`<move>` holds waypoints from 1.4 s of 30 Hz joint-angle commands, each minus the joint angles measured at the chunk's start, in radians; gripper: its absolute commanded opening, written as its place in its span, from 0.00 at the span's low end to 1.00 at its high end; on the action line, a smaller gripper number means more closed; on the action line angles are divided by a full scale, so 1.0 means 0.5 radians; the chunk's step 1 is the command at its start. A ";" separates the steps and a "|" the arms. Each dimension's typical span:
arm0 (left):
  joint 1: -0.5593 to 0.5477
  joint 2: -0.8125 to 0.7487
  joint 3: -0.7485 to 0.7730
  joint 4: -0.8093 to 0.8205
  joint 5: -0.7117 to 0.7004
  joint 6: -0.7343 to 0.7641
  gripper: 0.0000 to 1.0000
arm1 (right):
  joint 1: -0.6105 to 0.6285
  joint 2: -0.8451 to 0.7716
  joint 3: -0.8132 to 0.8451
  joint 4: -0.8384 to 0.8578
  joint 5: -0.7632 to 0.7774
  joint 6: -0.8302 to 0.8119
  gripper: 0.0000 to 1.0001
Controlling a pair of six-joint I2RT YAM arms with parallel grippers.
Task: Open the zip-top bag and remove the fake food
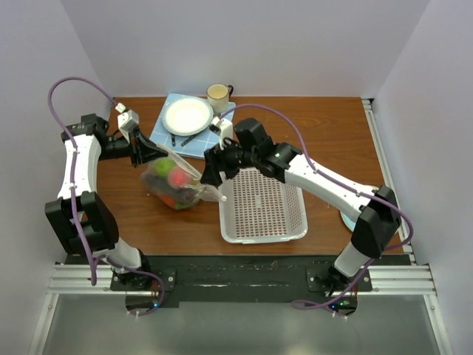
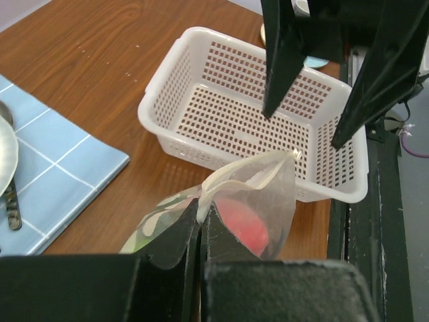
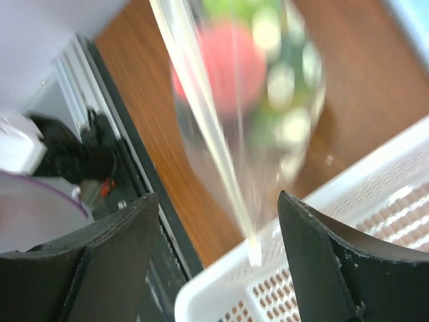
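Note:
The zip-top bag [image 1: 168, 180], clear with white dots, hangs in the air from my left gripper, left of the white basket, with red and green fake food [image 1: 178, 177] inside. My left gripper [image 1: 145, 159] is shut on the bag's zip edge [image 2: 216, 184] at its far-left end, and a red piece [image 2: 247, 221] shows through the plastic. My right gripper [image 1: 207, 177] is open at the bag's right end. In the right wrist view its jaws stand wide apart [image 3: 216, 198] around the zip strip [image 3: 221, 161] without touching it, and the food [image 3: 218, 64] is blurred beyond.
The white perforated basket [image 1: 262, 238] stands right of the bag and also shows in the left wrist view [image 2: 167, 80]. A blue cloth [image 1: 166, 103] at the back holds a white plate [image 1: 187, 115] and cutlery; a mug [image 1: 218, 93] stands behind it. A light blue object [image 1: 346, 220] lies by the right arm.

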 commanded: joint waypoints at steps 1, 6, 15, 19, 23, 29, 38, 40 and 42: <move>-0.039 -0.108 0.007 0.013 0.061 0.036 0.01 | 0.008 0.056 0.317 -0.086 0.126 -0.121 0.76; -0.039 -0.120 0.010 0.013 0.031 0.030 0.01 | 0.008 0.203 0.412 -0.050 0.081 -0.109 0.62; -0.039 -0.133 0.001 0.016 0.024 0.045 0.01 | 0.002 0.265 0.289 0.089 0.068 -0.078 0.48; -0.042 -0.133 -0.005 0.013 0.025 0.048 0.01 | -0.010 0.256 0.259 0.147 0.007 -0.044 0.46; -0.042 -0.126 -0.027 0.013 0.012 0.067 0.01 | -0.007 0.237 0.219 0.208 -0.008 -0.017 0.44; -0.045 -0.142 -0.048 0.013 0.009 0.073 0.01 | -0.010 0.277 0.259 0.211 0.013 -0.004 0.36; -0.045 -0.182 -0.076 0.010 -0.040 0.094 0.01 | -0.053 0.268 0.234 0.270 -0.060 0.014 0.13; -0.048 -0.176 -0.076 0.013 -0.037 0.091 0.02 | -0.053 0.268 0.234 0.276 -0.067 0.017 0.04; -0.048 -0.182 -0.064 0.013 -0.058 0.070 0.07 | -0.050 0.271 0.268 0.279 -0.061 0.029 0.00</move>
